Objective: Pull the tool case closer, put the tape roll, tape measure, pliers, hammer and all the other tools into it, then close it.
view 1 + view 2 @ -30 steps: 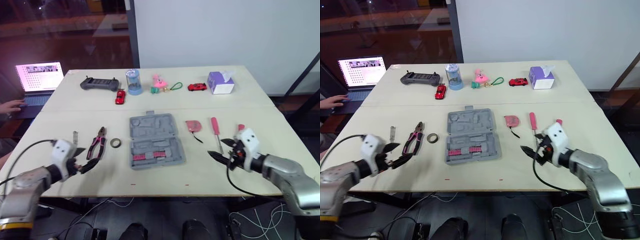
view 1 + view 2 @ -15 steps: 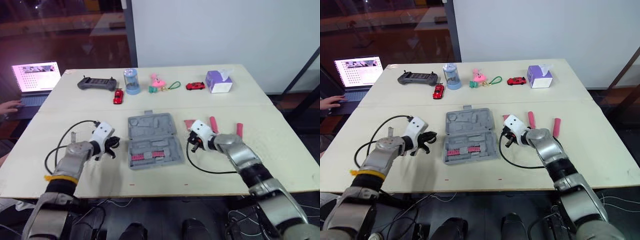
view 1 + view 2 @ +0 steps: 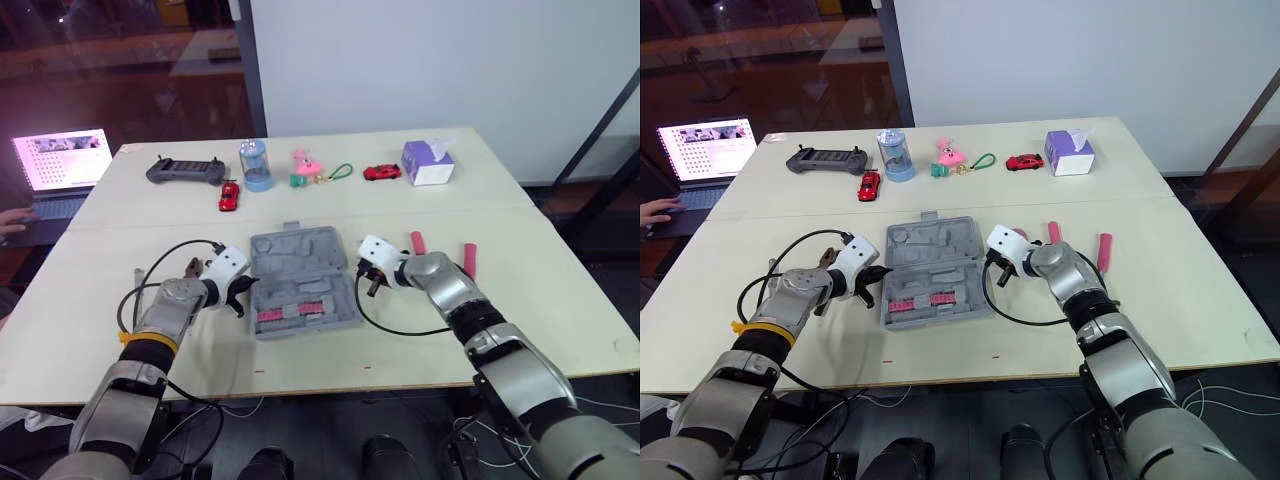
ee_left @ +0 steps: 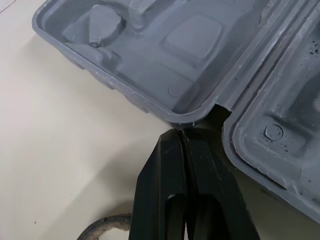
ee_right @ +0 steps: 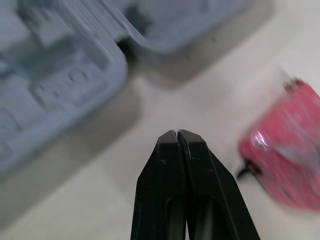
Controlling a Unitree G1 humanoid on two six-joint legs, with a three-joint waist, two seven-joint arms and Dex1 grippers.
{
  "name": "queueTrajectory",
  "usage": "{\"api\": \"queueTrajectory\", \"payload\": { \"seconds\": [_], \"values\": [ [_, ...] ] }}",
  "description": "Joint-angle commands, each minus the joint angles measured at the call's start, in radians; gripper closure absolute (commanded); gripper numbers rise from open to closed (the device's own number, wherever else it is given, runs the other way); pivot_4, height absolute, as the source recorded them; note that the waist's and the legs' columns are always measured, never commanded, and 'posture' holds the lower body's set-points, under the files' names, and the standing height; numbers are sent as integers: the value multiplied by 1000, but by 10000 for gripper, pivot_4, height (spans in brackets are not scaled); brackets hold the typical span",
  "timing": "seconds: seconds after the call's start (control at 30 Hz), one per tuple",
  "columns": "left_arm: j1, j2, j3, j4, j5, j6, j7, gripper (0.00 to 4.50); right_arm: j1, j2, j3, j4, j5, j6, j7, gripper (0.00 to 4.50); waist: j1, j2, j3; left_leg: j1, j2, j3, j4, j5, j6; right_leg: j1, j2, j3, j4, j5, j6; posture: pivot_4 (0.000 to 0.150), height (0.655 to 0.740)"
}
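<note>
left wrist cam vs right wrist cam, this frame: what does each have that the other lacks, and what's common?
Left wrist view: the left gripper, fingers shut, with its tip at the hinge notch on the edge of the tool case, plus part of the tape roll on the table.
Right wrist view: the right gripper, fingers shut, over bare table between the case's side and the red tape measure, touching neither.
Shared: the open grey case with its moulded recesses, the gap between its two halves, and the pale tabletop.

No writing is legible, even on the laptop screen (image 3: 58,158).
</note>
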Motion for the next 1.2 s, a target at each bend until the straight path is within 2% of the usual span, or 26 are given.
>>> {"api": "queueTrajectory", "payload": {
  "seconds": [0.03, 0.2, 0.33, 0.53, 0.7, 1.2],
  "values": [
    [9, -15, -15, 24, 14, -5, -17, 44399, -36, 56, 24, 37, -26, -29, 22, 44371, 0, 0, 0, 0, 0, 0, 0, 0, 0, 0, 0, 0, 0, 0, 0, 1500, 7400],
    [9, -33, -10, 25, 7, -14, -33, 44399, -39, 78, 23, 9, -37, -9, 68, 44371, 0, 0, 0, 0, 0, 0, 0, 0, 0, 0, 0, 1, 0, 0, 0, 1500, 7400],
    [40, -29, -13, -28, -9, -7, -85, 44399, -1, 57, 30, -88, -40, 27, 122, 44371, 0, 0, 0, -1, 0, 0, 0, 0, 0, -1, 0, 1, 0, 0, 0, 1500, 7400],
    [197, 16, -10, -263, -56, 62, -169, 44399, 164, -24, 56, -411, -42, 168, 221, 44371, -1, 1, 0, -1, -1, 2, -1, 0, 0, -3, 0, 4, 0, 0, 0, 1500, 7400],
    [326, 44, 1, -463, -81, 147, -166, 44399, 303, -81, 66, -644, -44, 292, 241, 44371, 4, 1, -2, 0, -1, 4, -1, 0, 0, -4, 0, 7, 0, 0, 0, 1500, 7400],
    [514, 56, -7, -741, -120, 282, -151, 44399, 465, -166, 84, -934, -22, 495, 254, 44371, 11, 0, -7, 0, -1, 6, -1, -2, 3, -3, 0, 8, -1, 0, 1, 1500, 7400]
  ]
}}
